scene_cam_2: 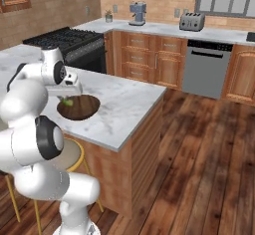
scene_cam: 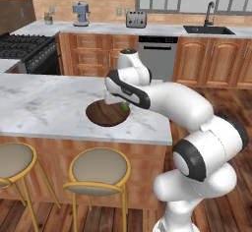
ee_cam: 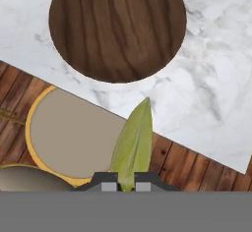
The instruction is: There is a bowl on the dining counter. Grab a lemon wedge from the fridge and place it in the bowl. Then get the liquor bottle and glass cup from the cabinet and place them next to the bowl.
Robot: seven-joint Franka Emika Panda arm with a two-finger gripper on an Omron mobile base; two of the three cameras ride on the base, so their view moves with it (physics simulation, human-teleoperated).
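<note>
While my hand (ee_cam: 127, 186) pinches the yellow-green lemon wedge (ee_cam: 133, 142) between its fingertips, I see it above the bench (ee_cam: 206, 93) edge, just beside the dark wooden bowl (ee_cam: 117, 27).

One bowl (ee_cam: 117, 27) beyond the fingertips, one lemon wedge (ee_cam: 133, 142) between them, two stools (scene_cam: 98, 172) beneath.

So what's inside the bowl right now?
Nothing yet: the hand view shows the bowl with a bare wooden inside. The lemon wedge is clamped in the pincer. In the base views the bowl's near edge is visible.
</note>
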